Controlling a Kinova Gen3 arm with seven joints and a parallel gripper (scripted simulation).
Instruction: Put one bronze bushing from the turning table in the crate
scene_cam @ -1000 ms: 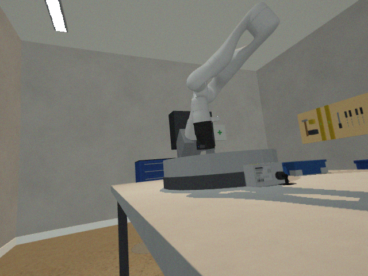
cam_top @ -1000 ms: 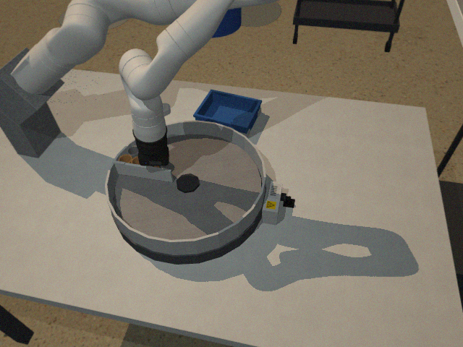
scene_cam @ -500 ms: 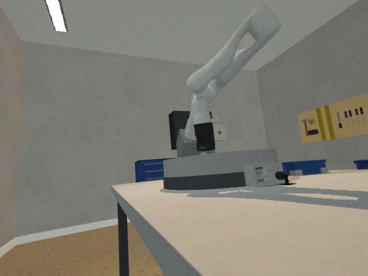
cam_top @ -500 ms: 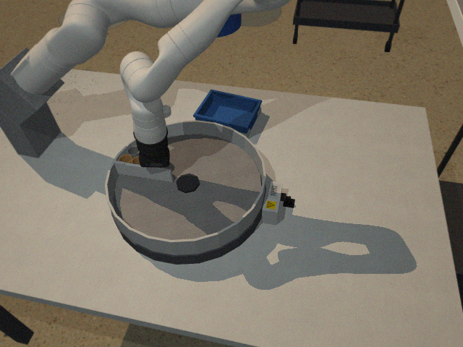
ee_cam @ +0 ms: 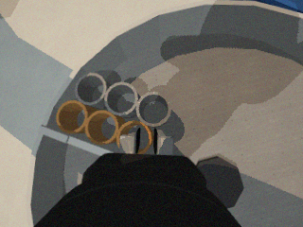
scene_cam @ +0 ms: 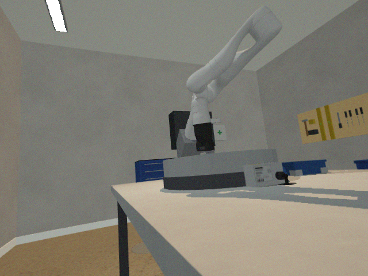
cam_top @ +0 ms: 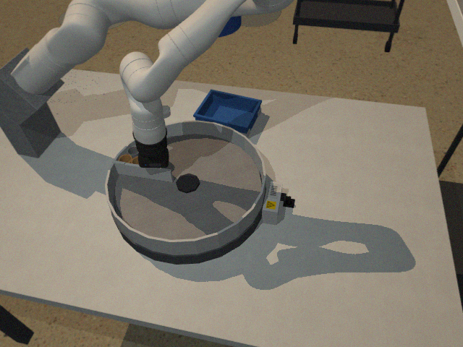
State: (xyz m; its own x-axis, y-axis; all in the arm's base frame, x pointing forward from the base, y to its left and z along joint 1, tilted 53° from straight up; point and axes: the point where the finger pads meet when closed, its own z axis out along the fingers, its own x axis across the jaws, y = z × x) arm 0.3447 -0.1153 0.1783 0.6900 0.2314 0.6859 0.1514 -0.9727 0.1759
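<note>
Nothing is delivered yet: the gripper (ee_cam: 144,141), fingers set partly apart and pinching nothing, straddles the wall of the rightmost bronze bushing (ee_cam: 134,135) on the turning table (cam_top: 239,139), while the far blue crate (cam_top: 228,110) waits.

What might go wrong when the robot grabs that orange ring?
The gripper hangs over the nearest bronze bushing, which seems to touch another bronze bushing and sits close to a grey bushing. Its fingers may bump those or drag one along. They might also slip off the thin rim.
</note>
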